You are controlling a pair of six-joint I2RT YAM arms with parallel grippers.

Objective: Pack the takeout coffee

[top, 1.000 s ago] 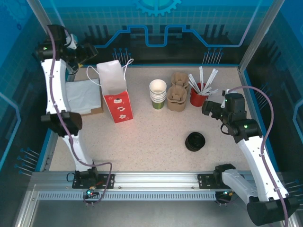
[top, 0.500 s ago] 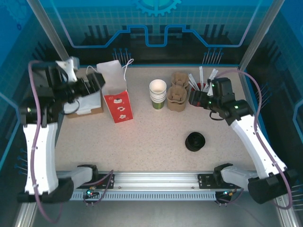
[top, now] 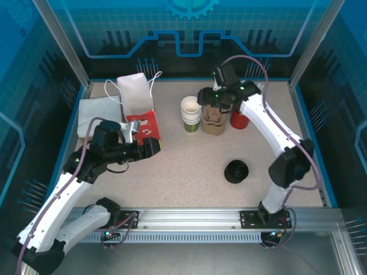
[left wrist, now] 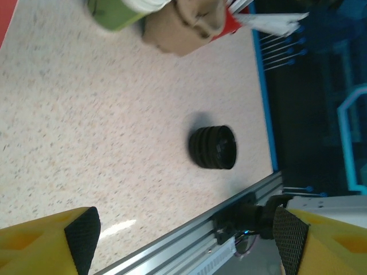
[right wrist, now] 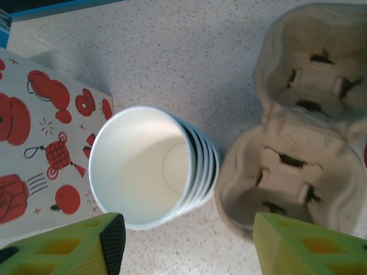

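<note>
Directly beneath the right gripper (right wrist: pixel 189 243), the top cup (right wrist: pixel 143 172) stands upright on the stack (top: pixel 191 119), between bag (top: pixel 143 123) and carriers (right wrist: pixel 298 132); jaws wide apart, empty. Left gripper (left wrist: pixel 183 235), likewise spread and empty, sits farther away

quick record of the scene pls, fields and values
cup stack: upright, lidless, between red bag and pulp carriers
lid stack: black, alone on the table
red bag: standing, top open
left gripper: open, empty
right gripper: open, empty, above cup stack and pulp carriers
</note>
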